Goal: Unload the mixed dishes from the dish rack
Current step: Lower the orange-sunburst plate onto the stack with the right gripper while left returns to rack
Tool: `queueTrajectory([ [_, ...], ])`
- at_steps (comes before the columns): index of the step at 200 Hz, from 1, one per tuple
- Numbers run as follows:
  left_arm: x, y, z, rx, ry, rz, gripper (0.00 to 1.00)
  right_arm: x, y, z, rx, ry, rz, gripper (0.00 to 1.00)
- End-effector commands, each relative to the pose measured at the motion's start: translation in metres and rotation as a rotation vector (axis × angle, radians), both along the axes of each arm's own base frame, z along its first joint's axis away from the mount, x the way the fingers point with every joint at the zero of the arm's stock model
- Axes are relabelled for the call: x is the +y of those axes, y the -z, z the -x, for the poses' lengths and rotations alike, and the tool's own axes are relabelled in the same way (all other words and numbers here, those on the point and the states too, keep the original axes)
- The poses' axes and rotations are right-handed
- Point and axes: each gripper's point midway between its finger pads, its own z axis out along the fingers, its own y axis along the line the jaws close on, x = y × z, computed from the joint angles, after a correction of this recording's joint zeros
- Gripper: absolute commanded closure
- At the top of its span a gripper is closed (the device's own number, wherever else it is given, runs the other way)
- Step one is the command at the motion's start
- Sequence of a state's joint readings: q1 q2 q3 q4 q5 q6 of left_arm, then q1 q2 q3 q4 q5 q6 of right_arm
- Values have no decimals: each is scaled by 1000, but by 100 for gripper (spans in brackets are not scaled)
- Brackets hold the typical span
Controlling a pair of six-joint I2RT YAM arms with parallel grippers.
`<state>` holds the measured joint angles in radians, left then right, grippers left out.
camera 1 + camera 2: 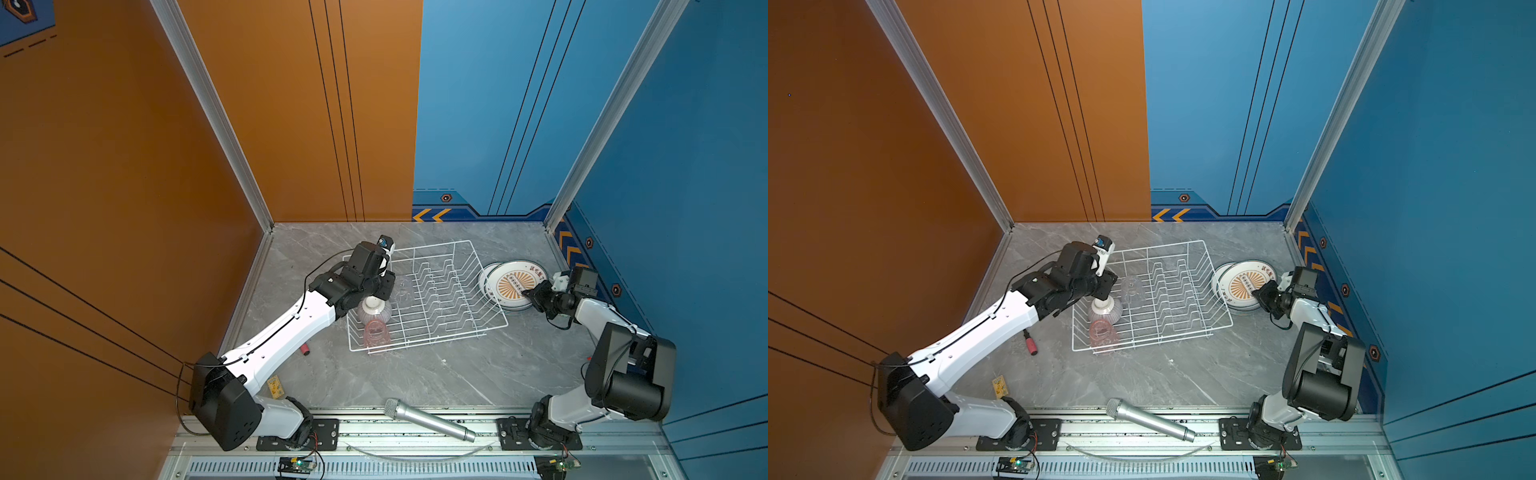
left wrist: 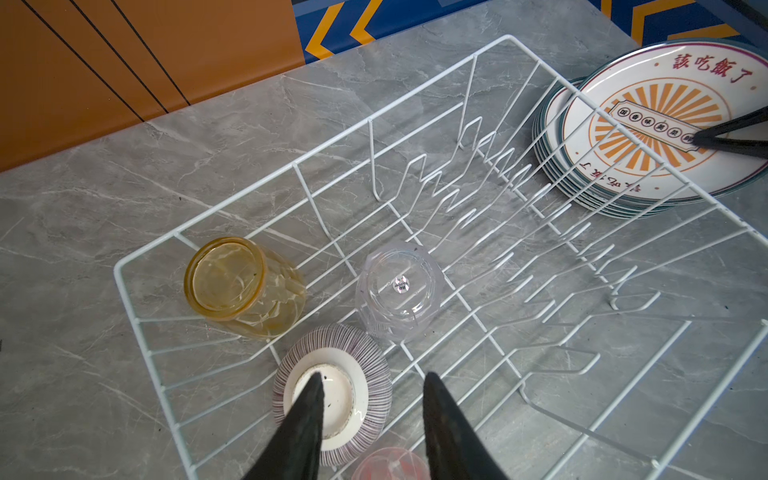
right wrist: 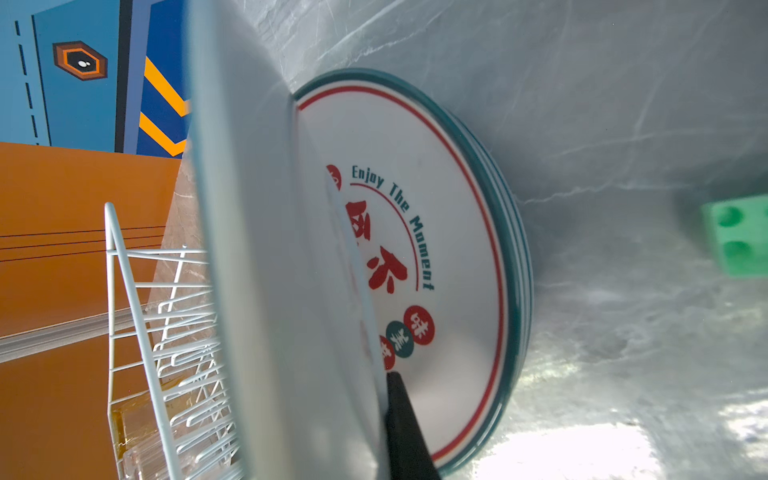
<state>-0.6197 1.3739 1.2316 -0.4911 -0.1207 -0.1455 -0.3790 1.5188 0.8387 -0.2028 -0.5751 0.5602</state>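
The white wire dish rack (image 1: pixel 432 245) (image 1: pixel 1158 246) (image 2: pixel 299 162) holds an upturned striped bowl (image 1: pixel 376 311) (image 2: pixel 374 374), a pink tumbler (image 1: pixel 376 332) (image 2: pixel 386 463), a clear tumbler (image 1: pixel 403 289) (image 2: pixel 399 286) and a yellow tumbler (image 2: pixel 232 278). My left gripper (image 2: pixel 374 376) (image 1: pixel 382 291) hangs open over the bowl, one finger above its white foot. Right of the rack lies a stack of plates (image 1: pixel 486 276) (image 3: pixel 449 249). My right gripper (image 1: pixel 524 294) (image 2: pixel 698 139) is shut on the orange-patterned top plate (image 1: pixel 509 278) (image 3: pixel 257 249), tilted off the stack, with one finger (image 3: pixel 401 415) beneath it.
A silver microphone (image 1: pixel 428 419) lies at the table's front edge. A red pen-like thing (image 1: pixel 306 350) lies left of the rack under the left arm, and a small yellow tag (image 1: pixel 275 386) lies nearer. A green block (image 3: pixel 739 237) sits past the plates. Walls close three sides.
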Motion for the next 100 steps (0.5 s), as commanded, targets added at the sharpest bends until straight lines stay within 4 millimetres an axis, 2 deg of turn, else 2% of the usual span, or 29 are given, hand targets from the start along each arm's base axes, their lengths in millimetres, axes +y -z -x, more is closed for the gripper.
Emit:
queueTrajectory([
  [1,11,-2,2,-9,-19,-22,59,6,-2,3,2,-44,12,83],
  [56,22,4,5,5,-40,-61,56,4,-1,14,64,-79,90,62],
  [78,26,5,6,8,-47,-64,55,4,-2,19,93,-98,150,51],
  [100,28,5,7,9,-50,-63,55,6,-5,23,124,-124,229,44],
])
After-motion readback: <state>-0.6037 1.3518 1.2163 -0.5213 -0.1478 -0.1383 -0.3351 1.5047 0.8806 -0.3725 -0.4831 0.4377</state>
